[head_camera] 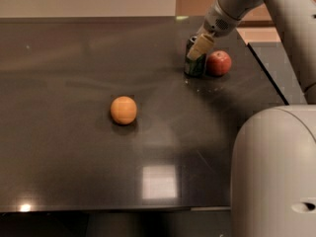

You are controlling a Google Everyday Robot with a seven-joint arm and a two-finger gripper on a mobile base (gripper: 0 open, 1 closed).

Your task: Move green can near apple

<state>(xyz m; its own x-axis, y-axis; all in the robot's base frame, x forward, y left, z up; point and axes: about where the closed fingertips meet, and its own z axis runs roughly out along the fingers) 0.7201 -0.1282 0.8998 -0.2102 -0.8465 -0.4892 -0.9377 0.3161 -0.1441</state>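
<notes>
The green can (194, 67) stands upright on the dark table (74, 162) at the back right. The red apple (218, 63) sits just to its right, almost touching it. My gripper (200, 47) reaches down from the upper right, is at the can's top and covers its upper part. The can's base rests on the table.
An orange round fruit (123, 110) lies near the middle of the table, well to the left of the can. My robot's pale body (276, 172) fills the lower right corner. The table's right edge runs just beyond the apple.
</notes>
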